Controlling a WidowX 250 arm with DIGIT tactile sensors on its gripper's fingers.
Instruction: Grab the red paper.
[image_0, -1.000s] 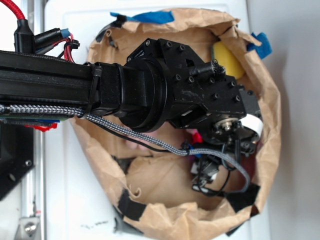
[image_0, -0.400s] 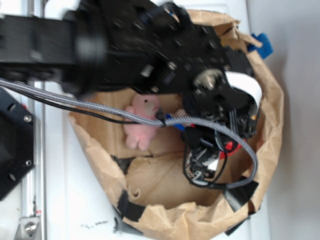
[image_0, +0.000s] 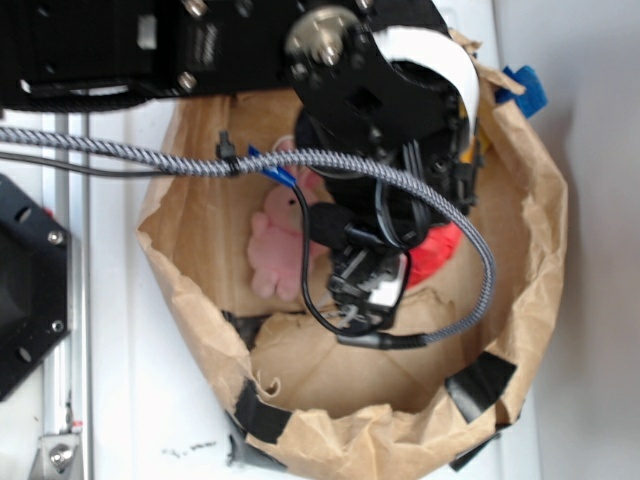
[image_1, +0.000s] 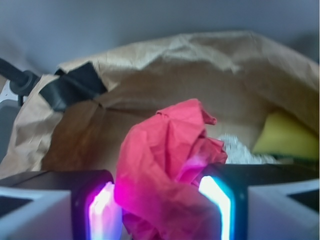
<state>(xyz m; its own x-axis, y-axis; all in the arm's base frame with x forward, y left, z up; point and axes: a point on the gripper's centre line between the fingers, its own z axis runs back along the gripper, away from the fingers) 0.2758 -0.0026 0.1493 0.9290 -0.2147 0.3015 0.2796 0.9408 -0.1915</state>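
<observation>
The red paper (image_1: 167, 150) is a bright red crumpled wad sitting between the two lit fingers, touching both pads (image_1: 102, 210) in the wrist view. My gripper (image_1: 162, 207) is shut on it. In the exterior view only a patch of the red paper (image_0: 437, 255) shows, at the right of the black gripper (image_0: 412, 255), inside the brown paper bag (image_0: 540, 250). The arm hides the fingertips there.
A pink plush bunny (image_0: 275, 250) lies in the bag, left of the gripper. A yellow sponge (image_1: 285, 137) and an off-white wrinkly wad (image_1: 237, 150) lie behind the red paper. The bag's walls ring the gripper, with black tape (image_0: 480, 385) patches. A braided cable (image_0: 470, 240) loops alongside.
The arm has swung toward the top of the exterior view. The gripper and the red wad have shifted up and left with it, uncovering the pink bunny.
</observation>
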